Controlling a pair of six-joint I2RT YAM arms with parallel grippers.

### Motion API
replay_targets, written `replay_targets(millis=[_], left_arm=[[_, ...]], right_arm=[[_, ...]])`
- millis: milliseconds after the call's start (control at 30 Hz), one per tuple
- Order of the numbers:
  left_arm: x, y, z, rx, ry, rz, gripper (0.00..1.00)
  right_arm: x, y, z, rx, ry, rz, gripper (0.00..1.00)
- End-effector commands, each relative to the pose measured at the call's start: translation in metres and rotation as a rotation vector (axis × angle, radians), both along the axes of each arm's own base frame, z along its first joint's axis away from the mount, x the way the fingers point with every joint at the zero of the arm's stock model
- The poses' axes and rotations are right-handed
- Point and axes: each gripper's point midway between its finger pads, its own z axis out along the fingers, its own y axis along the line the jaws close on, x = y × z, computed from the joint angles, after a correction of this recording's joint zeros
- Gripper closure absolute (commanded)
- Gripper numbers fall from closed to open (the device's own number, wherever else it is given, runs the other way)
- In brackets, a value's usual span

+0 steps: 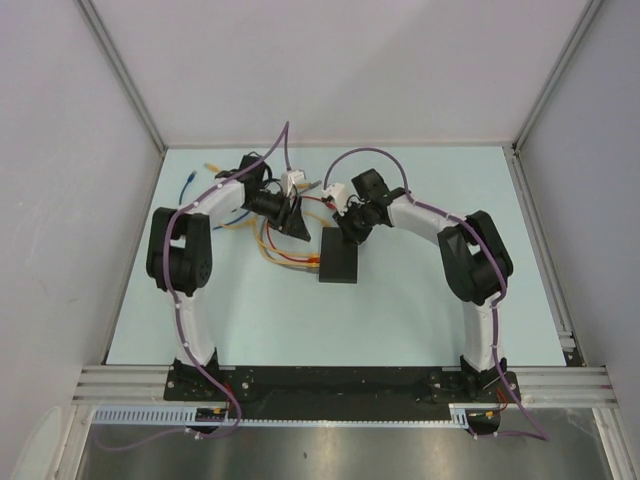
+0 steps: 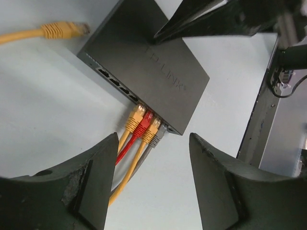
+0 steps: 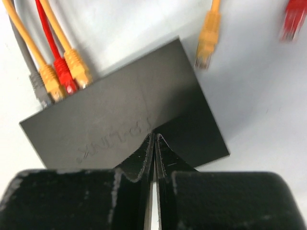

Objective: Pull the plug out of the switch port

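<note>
The switch [image 1: 338, 262] is a flat black box [image 2: 148, 67] lying mid-table. Four plugs sit side by side in its ports: yellow [image 2: 135, 117], red [image 2: 145, 122], yellow [image 2: 153, 128] and grey [image 2: 159, 134]. My left gripper [image 2: 153, 140] hangs open just in front of these plugs, with nothing between its fingers and touching none of them. My right gripper [image 3: 154, 137] is shut, its tips resting on the switch's top face [image 3: 110, 120]. In the top view the left gripper [image 1: 290, 215] is left of the switch and the right gripper [image 1: 350, 232] is over its far end.
A loose yellow plug [image 2: 62, 29] lies beside the switch's free ports. A loose red plug [image 3: 292, 21] lies further off. Orange and red cables [image 1: 285, 255] loop left of the switch. Blue and yellow leads [image 1: 195, 178] lie at the far left. Walls enclose the table.
</note>
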Motion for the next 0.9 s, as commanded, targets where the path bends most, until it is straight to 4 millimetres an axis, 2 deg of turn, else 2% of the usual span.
replay_targets(millis=[0, 300, 467, 667, 800, 867], left_arm=[[-0.01, -0.003, -0.01, -0.027, 0.027, -0.035, 0.34], [-0.002, -0.021, -0.025, -0.062, 0.075, -0.055, 0.35], [-0.001, -0.035, -0.036, -0.08, 0.119, -0.076, 0.35], [0.004, -0.044, -0.041, -0.112, 0.177, -0.077, 0.34], [0.003, -0.046, -0.036, -0.13, 0.187, -0.077, 0.34], [0.002, -0.047, -0.033, -0.14, 0.187, -0.077, 0.34]], right_arm=[[-0.025, -0.036, -0.005, -0.063, 0.124, -0.071, 0.94], [-0.029, -0.054, -0.011, -0.108, 0.138, -0.096, 0.92], [-0.038, -0.056, -0.027, -0.137, 0.177, -0.071, 0.93], [-0.036, -0.039, -0.039, -0.143, 0.158, -0.048, 0.93], [-0.027, -0.018, -0.036, -0.088, 0.152, -0.036, 0.93], [-0.014, -0.009, -0.029, -0.072, 0.121, -0.038, 0.93]])
